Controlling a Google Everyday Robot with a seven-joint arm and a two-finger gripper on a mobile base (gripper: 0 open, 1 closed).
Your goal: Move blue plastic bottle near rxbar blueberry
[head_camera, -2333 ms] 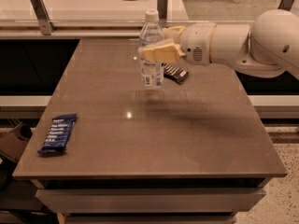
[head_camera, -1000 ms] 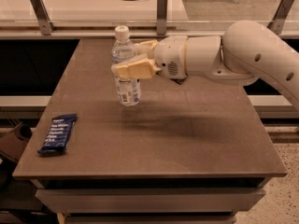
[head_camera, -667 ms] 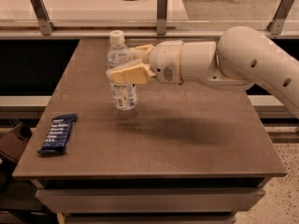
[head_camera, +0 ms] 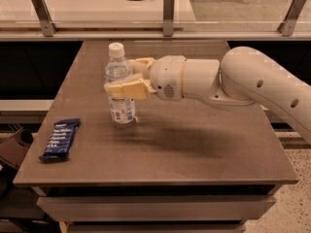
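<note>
The blue plastic bottle [head_camera: 119,86] is clear, with a white cap and a white-and-blue label. It stands upright at the left middle of the brown table [head_camera: 194,144], its base at or just above the surface. My gripper [head_camera: 127,79] reaches in from the right and is shut on the bottle's middle; one finger [head_camera: 127,88] lies across its front. The rxbar blueberry [head_camera: 60,138] lies flat in its dark blue wrapper near the table's front left edge, a short way left and forward of the bottle.
My white arm [head_camera: 243,84] spans the right half of the table. A glass barrier with metal posts [head_camera: 168,13] runs along the far edge. The table's left edge drops off just beside the bar.
My gripper has carried the bottle from the back right of the table to the left and forward, and lowered it toward the surface near the bar.
</note>
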